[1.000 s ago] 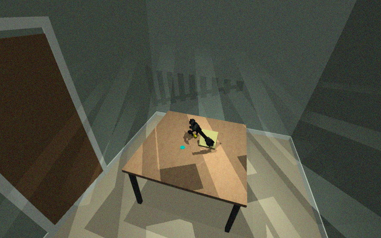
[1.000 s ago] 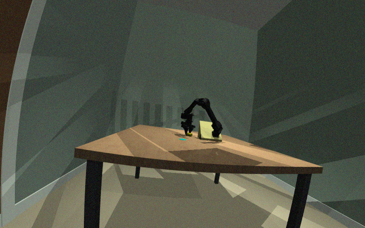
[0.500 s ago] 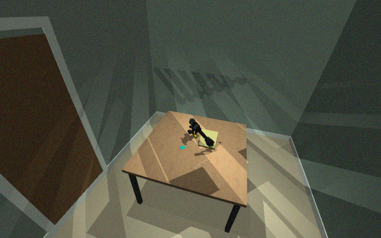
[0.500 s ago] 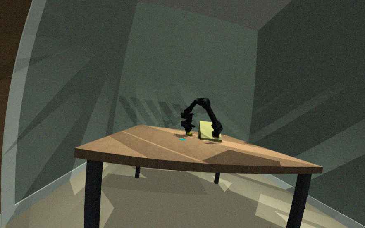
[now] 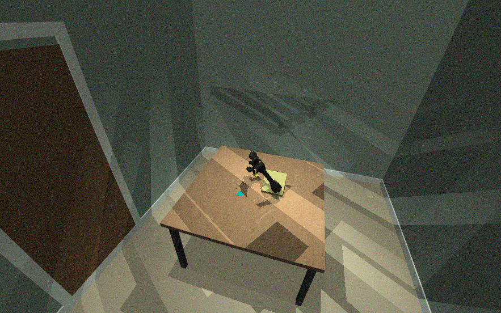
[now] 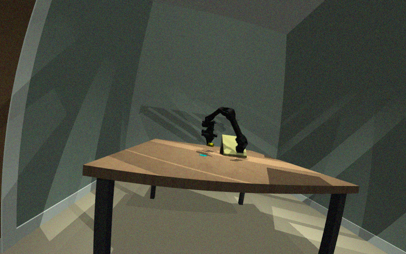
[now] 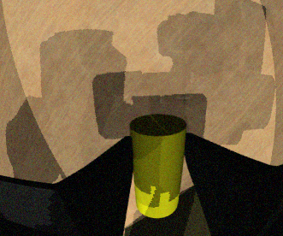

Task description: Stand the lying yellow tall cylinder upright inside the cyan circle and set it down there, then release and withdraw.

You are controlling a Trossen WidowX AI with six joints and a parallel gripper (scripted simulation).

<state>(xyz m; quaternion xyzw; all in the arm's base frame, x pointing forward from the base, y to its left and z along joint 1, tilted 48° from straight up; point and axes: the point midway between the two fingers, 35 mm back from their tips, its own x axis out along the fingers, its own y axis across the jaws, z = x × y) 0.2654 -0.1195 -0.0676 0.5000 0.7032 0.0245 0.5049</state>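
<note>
The yellow tall cylinder is on its side, held a little above the table; its shadow lies on the wood below it. My gripper points down and is shut on the cylinder, with one black finger on each side of it. In the wrist view the dark end of the cylinder faces the top of the picture. The cyan circle is flat on the table, in front and to the left of the cylinder in the top and exterior views. It is not in the wrist view.
The wooden table carries a pale yellow board at the arm's base, to the right of the gripper in the top and exterior views. The black arm reaches over from there. Dark shadows fall across the table.
</note>
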